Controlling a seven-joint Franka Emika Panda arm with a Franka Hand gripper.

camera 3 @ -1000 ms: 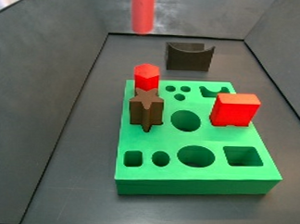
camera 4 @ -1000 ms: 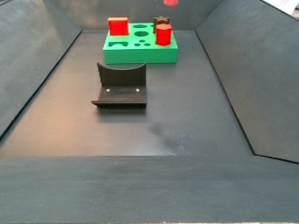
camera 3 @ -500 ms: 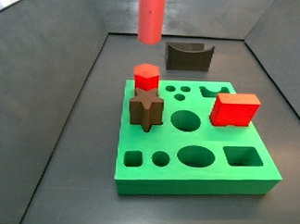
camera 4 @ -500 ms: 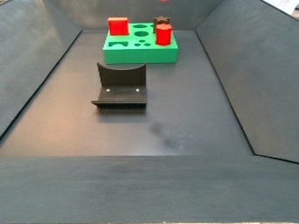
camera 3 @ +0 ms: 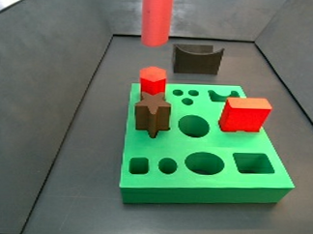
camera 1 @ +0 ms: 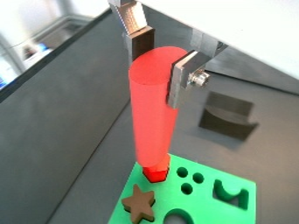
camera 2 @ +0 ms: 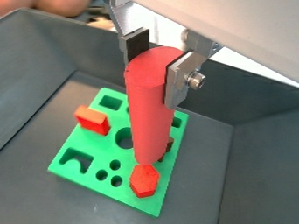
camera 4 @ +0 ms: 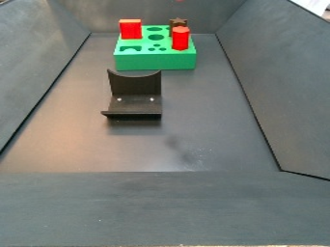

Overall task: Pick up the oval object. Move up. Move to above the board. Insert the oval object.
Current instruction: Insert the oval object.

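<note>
Clearly the rod is already lifted: the gripper (camera 1: 163,58) has its two silver fingers pinched on the top of the oval object (camera 1: 152,109), which hangs upright in the air with its lower end above the far left part of the board (camera 3: 222,186), close over the short red hexagonal peg (camera 2: 143,179). By my judgement the carry to above the board is nearly done and the insertion is next; that calls for sliding the rod sideways off the peg until it stands over an oval hole, keeping it upright, then lowering it straight. Which hole fits cannot be told for sure from these pictures (several round and oval openings lie along the middle and near edge). Other pieces already stand in the board: a brown star-shaped piece (camera 3: 153,116) and a red cube (camera 3: 245,114). It lies flat on a dark grey floor (camera 4: 168,145) between sloping grey walls, with the fixture (camera 4: 133,94) standing apart from it.
</note>
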